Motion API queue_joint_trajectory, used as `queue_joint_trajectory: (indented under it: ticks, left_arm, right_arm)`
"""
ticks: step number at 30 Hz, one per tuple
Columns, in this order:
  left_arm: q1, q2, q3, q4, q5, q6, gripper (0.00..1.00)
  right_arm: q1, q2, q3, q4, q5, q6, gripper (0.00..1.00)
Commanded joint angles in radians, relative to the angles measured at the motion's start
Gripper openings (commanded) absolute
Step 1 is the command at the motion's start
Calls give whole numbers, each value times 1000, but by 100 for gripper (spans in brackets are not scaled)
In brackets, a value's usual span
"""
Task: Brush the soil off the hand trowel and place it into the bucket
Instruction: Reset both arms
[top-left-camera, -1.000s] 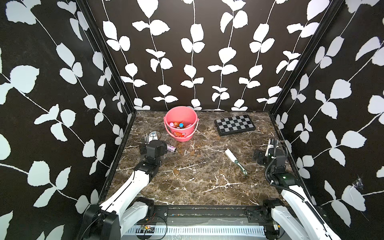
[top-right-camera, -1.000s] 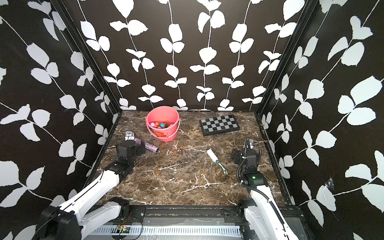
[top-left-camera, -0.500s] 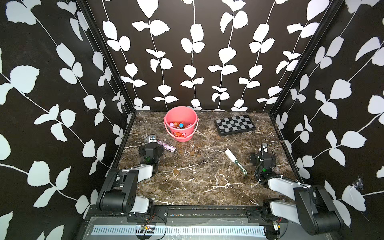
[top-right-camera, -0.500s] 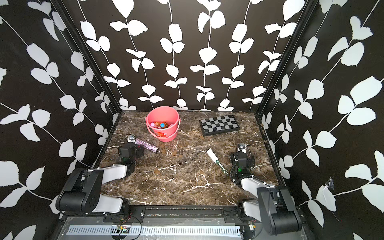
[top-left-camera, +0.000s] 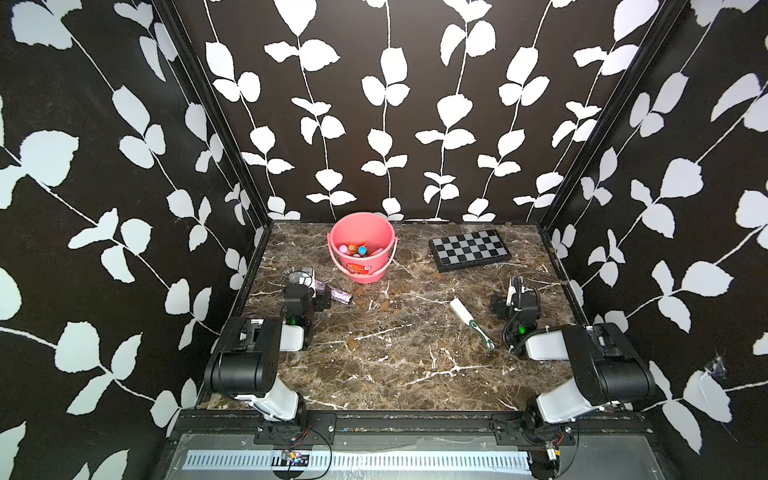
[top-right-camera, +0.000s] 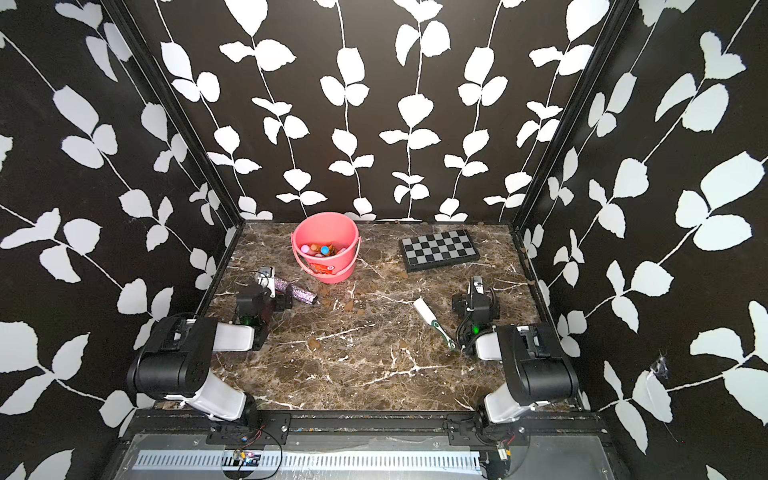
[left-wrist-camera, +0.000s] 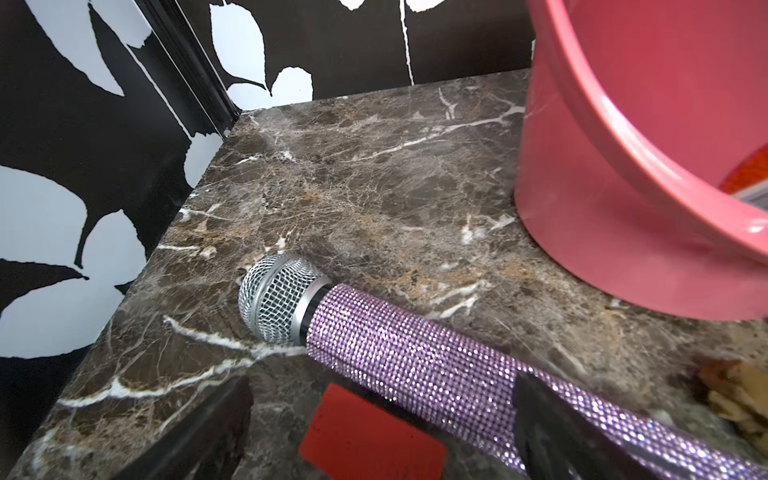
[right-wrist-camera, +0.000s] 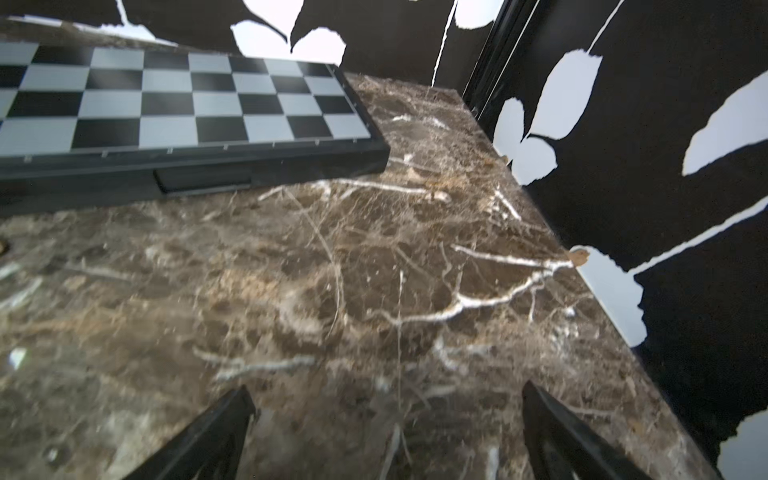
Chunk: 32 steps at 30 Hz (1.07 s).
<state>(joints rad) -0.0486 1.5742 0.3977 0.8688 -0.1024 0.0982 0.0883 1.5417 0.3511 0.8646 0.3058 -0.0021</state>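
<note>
My left claw (left-wrist-camera: 380, 395), spread and holding nothing, sits by a glittery microphone (left-wrist-camera: 415, 357); my right claw (right-wrist-camera: 386, 392), equally spread, faces the worktop (right-wrist-camera: 374, 270). The brush (top-left-camera: 462, 311) lies loose, and soil (top-left-camera: 384, 305) dots the worktop before the bucket (top-left-camera: 384, 259). I see no trowel anywhere; perhaps it's inside the bucket. I'd judge brushing finished; next, confirm that.

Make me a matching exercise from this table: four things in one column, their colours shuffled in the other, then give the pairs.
Things
1. bucket
2. chessboard
3. microphone
4. brush

Colours
A. white with a green handle
B. glittery purple with a silver mesh head
C. salmon pink
D. black and grey squares

Pairs: 1-C, 2-D, 3-B, 4-A
</note>
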Motion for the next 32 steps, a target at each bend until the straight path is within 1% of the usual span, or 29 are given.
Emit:
queue_joint_trajectory:
  ticks: [1,3,32]
  left_arm:
    - [1,-18,11,16,28,9,99]
    - [2,-27,14,-8,28,6,99]
    - [2,-27,15,-9,42,15,99]
  right_arm:
    - [-35,-15,39,2,-38,28,99]
    - [-35,-19,37,3,-41,27,99]
    - [-33,-18,37,5,-41,25,99]
